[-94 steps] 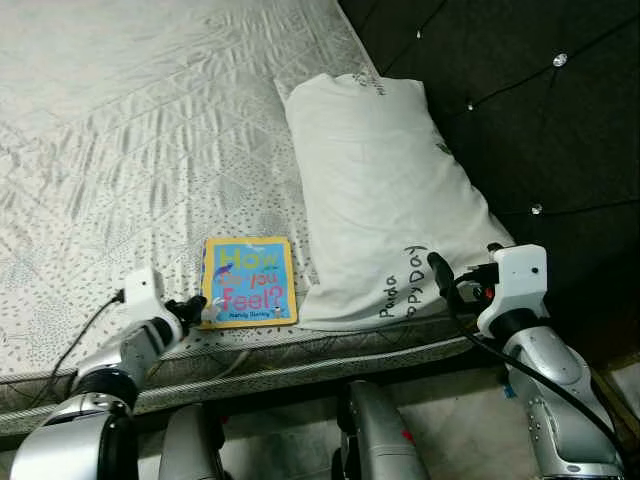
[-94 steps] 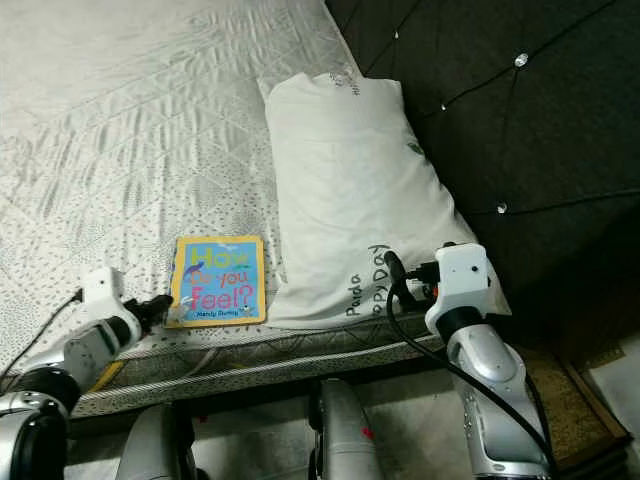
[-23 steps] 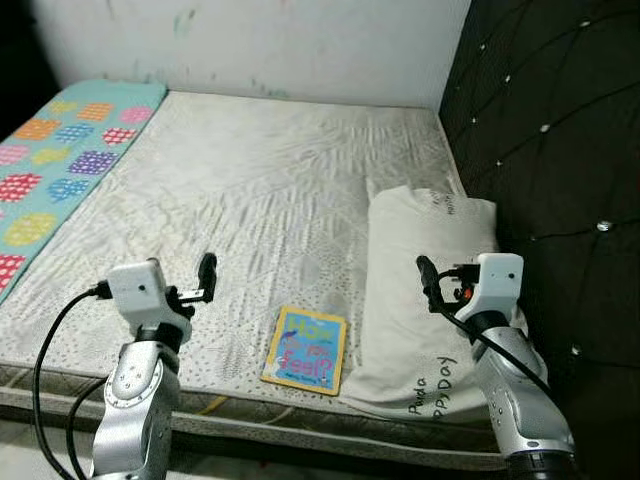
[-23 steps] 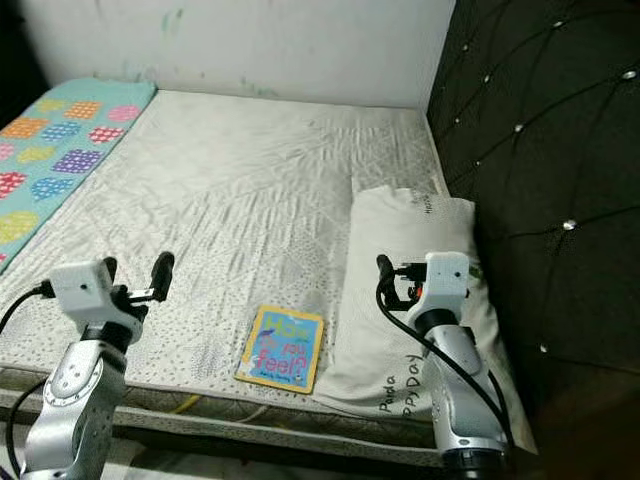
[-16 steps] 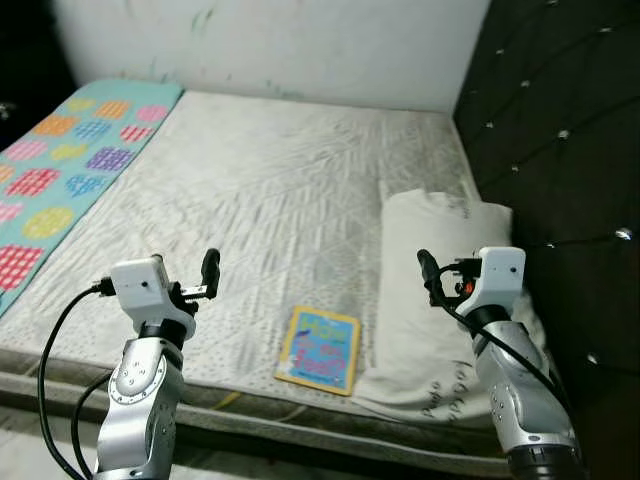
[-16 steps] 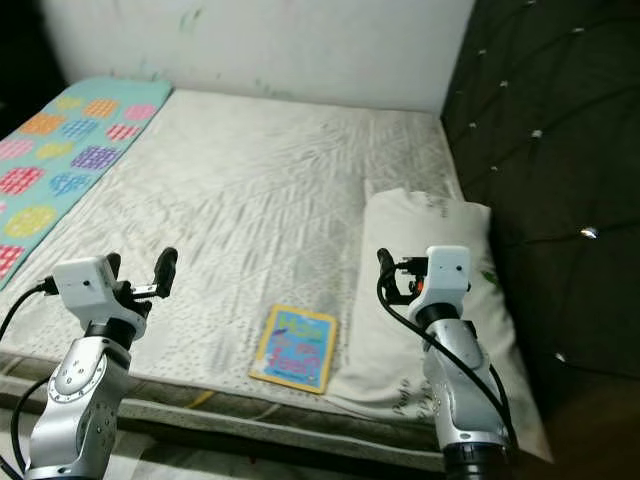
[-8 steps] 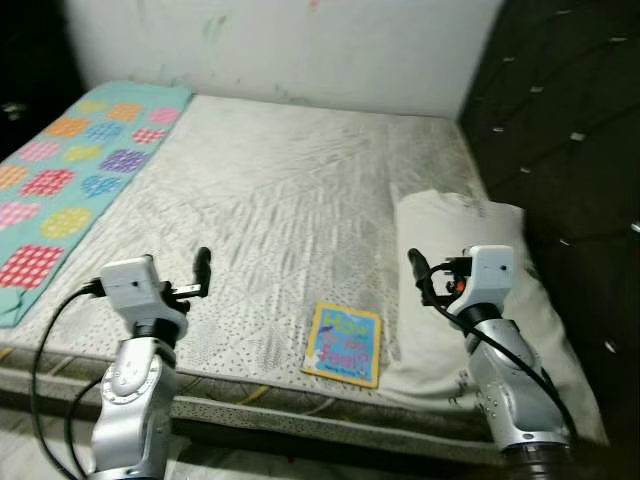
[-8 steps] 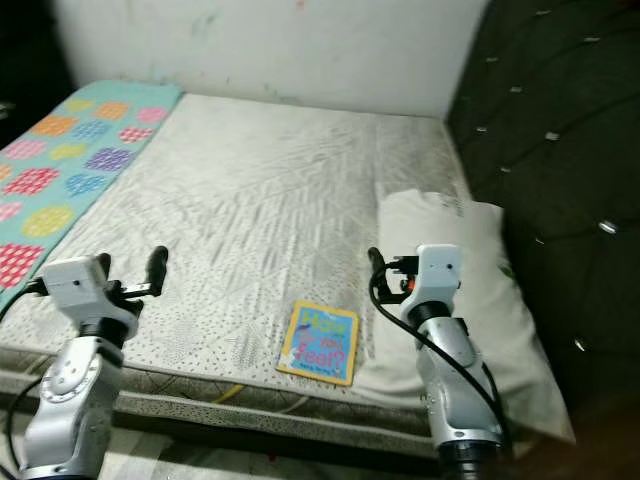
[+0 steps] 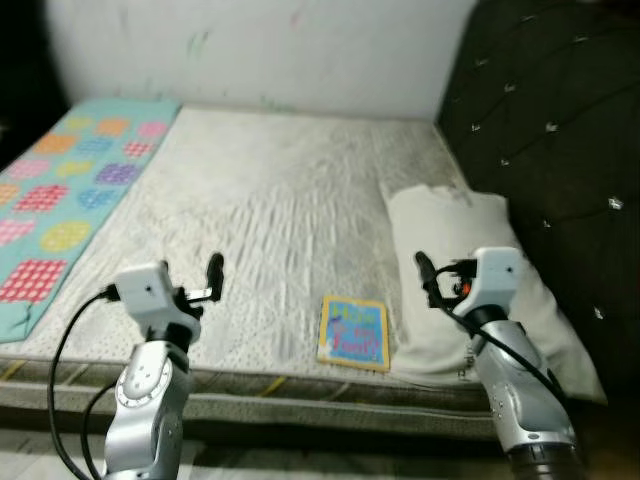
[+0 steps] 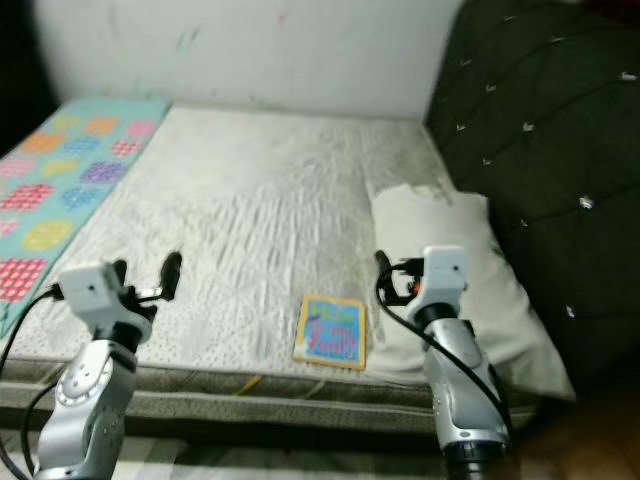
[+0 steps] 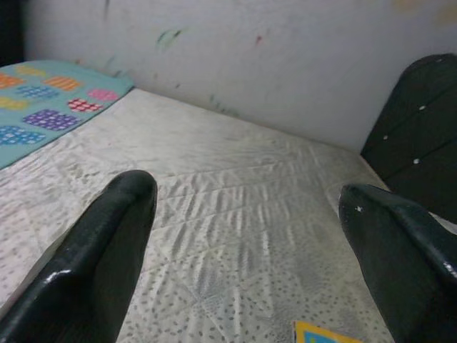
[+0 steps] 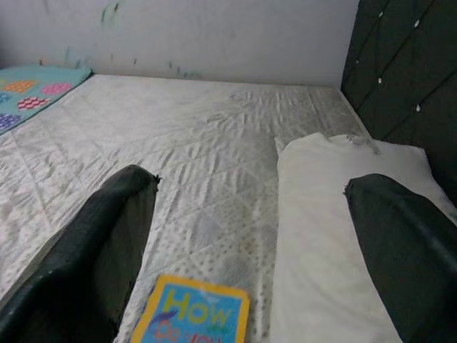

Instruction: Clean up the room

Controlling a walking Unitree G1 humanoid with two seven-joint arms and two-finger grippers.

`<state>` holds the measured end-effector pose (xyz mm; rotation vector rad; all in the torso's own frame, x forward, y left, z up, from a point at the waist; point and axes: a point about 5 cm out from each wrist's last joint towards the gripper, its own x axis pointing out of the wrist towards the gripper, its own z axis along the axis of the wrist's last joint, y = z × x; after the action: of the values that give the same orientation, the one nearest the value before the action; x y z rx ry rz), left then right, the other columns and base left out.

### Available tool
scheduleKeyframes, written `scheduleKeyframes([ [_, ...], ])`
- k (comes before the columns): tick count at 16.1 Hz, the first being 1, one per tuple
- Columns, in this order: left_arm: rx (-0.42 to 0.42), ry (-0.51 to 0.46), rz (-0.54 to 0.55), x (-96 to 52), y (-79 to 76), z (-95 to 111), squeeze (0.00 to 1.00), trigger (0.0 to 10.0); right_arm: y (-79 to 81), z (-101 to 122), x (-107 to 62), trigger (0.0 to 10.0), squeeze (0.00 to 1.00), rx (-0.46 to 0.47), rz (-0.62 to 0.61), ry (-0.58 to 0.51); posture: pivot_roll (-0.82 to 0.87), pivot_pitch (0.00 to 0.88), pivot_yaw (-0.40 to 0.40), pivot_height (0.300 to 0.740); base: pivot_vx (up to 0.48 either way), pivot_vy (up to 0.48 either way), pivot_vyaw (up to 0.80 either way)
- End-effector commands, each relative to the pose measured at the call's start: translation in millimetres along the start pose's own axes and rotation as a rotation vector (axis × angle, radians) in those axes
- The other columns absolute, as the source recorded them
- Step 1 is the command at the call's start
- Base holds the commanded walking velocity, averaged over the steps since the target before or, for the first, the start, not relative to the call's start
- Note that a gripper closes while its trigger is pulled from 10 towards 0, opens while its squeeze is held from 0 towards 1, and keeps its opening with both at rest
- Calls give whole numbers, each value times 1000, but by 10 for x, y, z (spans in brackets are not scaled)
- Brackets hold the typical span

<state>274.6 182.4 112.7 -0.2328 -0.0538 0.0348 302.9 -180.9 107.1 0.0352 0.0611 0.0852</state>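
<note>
Near the white quilted mattress (image 9: 300, 200) front edge, a blue-and-yellow picture book (image 9: 353, 332) is lying beside a white pillow (image 9: 470, 260). Left gripper (image 11: 250, 243) and right gripper (image 12: 250, 243) are hovering wide open, empty; head view is adding a teal patchwork blanket (image 9: 60, 190).

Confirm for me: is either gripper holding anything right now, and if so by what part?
Nothing is held. The left gripper and right gripper are both open and empty above the mattress; the book lies untouched by the pillow.
</note>
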Motion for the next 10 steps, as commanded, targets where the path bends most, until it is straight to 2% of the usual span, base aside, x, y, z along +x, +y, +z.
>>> scheduleKeyframes([
  [1, -2, -7, 2, -4, 30, 33, 0, 10000, 23, 45, 20, 10000, 0, 1, 10, -14, -65, 0, -11, 740, 0, 0, 0],
  [10, -19, -7, -7, -1, 27, 33, 0, 10000, 34, 35, 17, 10000, 0, -7, 18, -11, -65, 0, -13, 740, 0, 467, 0],
])
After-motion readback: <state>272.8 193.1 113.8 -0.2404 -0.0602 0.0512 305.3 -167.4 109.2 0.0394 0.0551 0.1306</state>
